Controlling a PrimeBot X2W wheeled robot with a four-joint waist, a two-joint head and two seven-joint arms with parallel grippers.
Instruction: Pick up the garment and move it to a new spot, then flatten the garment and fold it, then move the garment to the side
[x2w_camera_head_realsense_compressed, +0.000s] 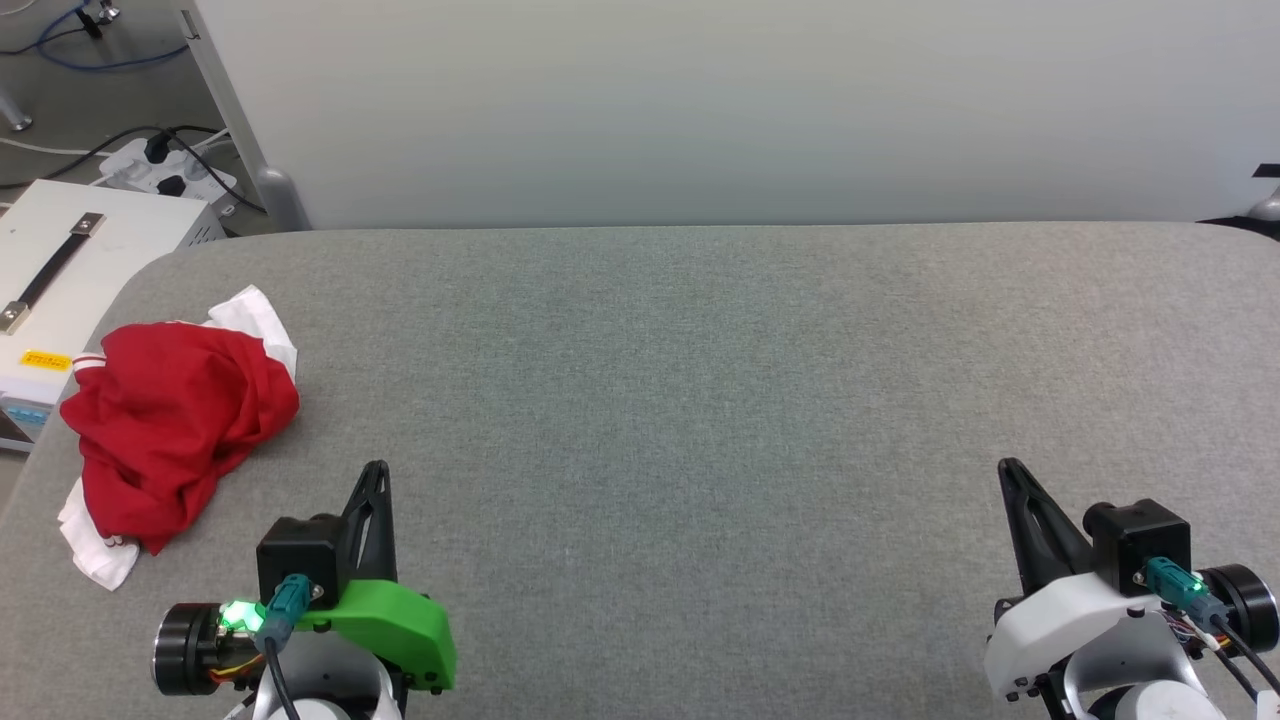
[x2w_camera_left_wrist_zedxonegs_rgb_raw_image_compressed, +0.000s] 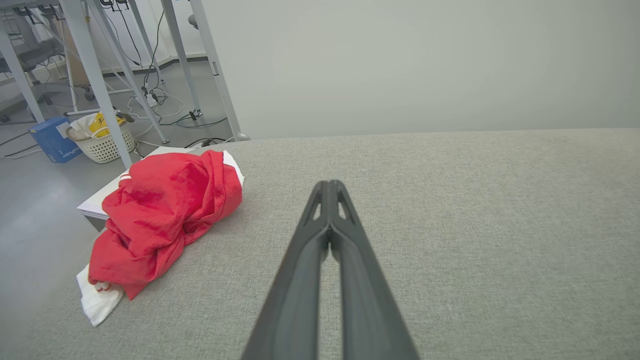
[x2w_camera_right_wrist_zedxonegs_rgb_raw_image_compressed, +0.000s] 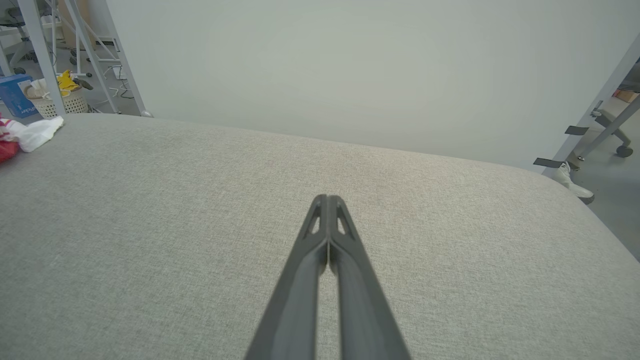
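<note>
Grey woven cloth covers the broad worktop (x2w_camera_head_realsense_compressed: 700, 400), and a pale blank panel (x2w_camera_head_realsense_compressed: 700, 100) stands behind its far edge. At the worktop's left end, close to the rounded corner, lies the garment (x2w_camera_head_realsense_compressed: 175, 420), a red jersey-style T-shirt with white sleeves. It is crumpled in a heap, with white cloth poking out at the far side and again at the near side; no print shows. The left gripper (x2w_camera_head_realsense_compressed: 376, 475), on its green-shelled wrist, is poised near the heap on the side toward the middle, its two long dark fingers pressed together on nothing. The right gripper (x2w_camera_head_realsense_compressed: 1008, 470) waits well apart at the other end, fingers likewise clenched and empty. To my eye the first step, the pick-up, is not yet begun. The next move calls for the left fingers to part, swing over to the heap and pinch a good fold of red cloth near its top, so the shirt can lift clear and travel toward the open middle.
</note>
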